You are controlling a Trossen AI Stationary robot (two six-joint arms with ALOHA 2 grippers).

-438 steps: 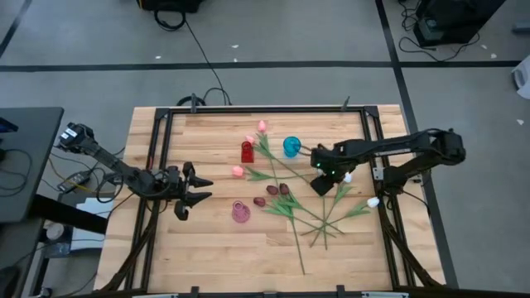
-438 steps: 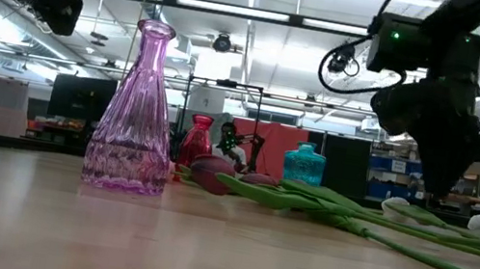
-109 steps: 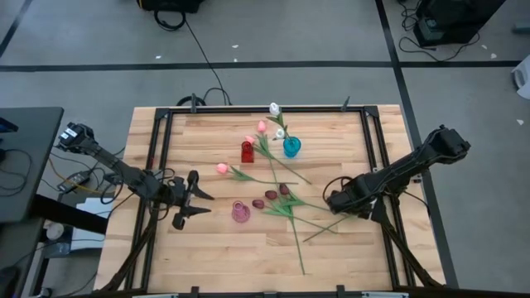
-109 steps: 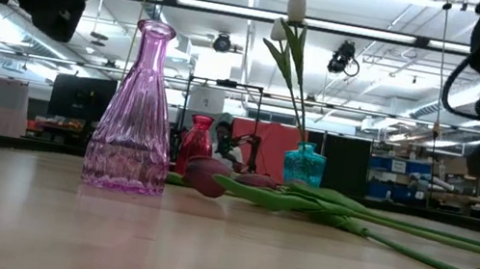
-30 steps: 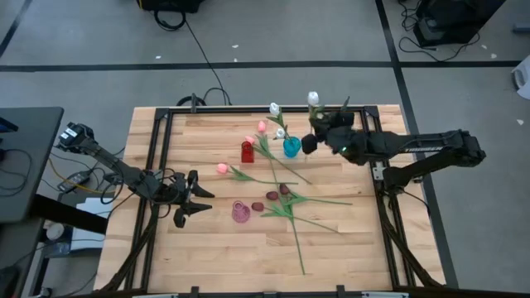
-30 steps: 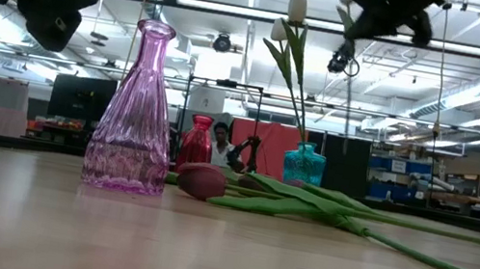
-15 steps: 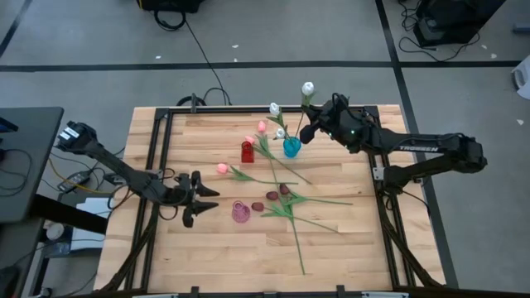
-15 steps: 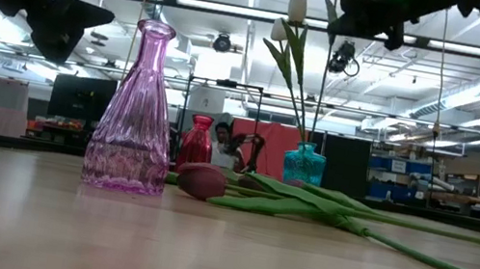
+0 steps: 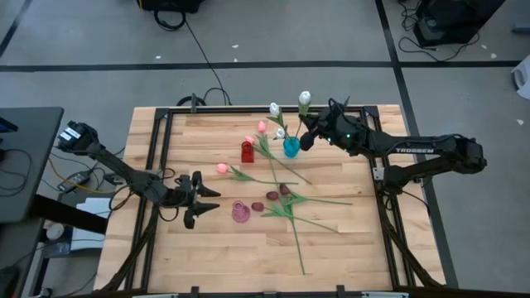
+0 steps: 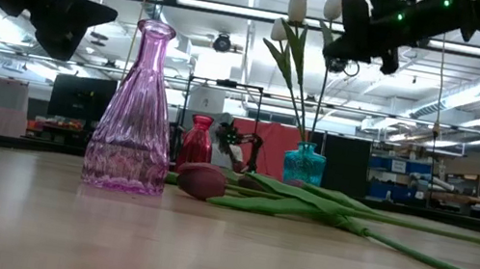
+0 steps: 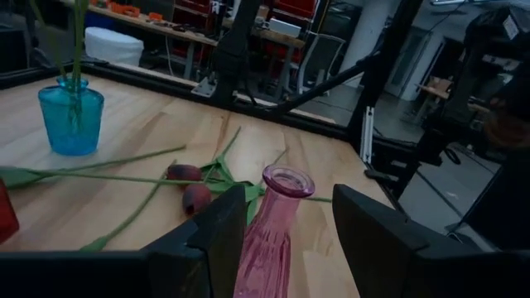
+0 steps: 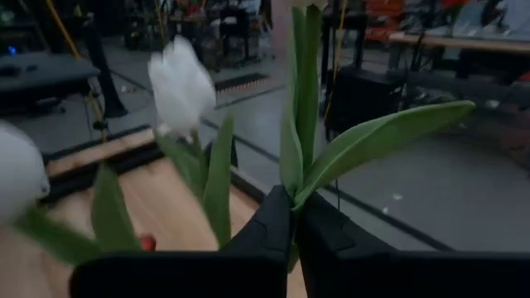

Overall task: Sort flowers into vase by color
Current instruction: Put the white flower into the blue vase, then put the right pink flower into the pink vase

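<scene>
The right gripper (image 9: 308, 136) is hovering high over the far-middle of the table (image 9: 207, 257), just right of the blue vase (image 9: 291, 146), w/ its jaws pinching the stem of a white tulip (image 9: 305, 98). The wrist view is showing both fingers (image 12: 277, 219) pressed on the green stem, so it's gripping, not let go. The stem is standing nearly upright, the bud leaning slightly far-left of the jaws, and in the low view the lower end is running down to the blue vase's mouth. Can't tell whether the tip is fully inside.

Two white tulips (image 10: 298, 5) are already standing in that vase. The remaining flowers (image 9: 286, 203) are lying flat mid-table, stems fanning toward the near-right, dark buds just right of the pink vase (image 9: 240, 213); pink buds are lying around the red vase (image 9: 247, 151).

The left gripper (image 9: 199, 197) is waiting near-left, jaws spread & empty, pointing at the pink vase.

Judgement: the next move depends on the stem staying vertical over the vase mouth, directly below the right jaws. The right arm is far nearer.
</scene>
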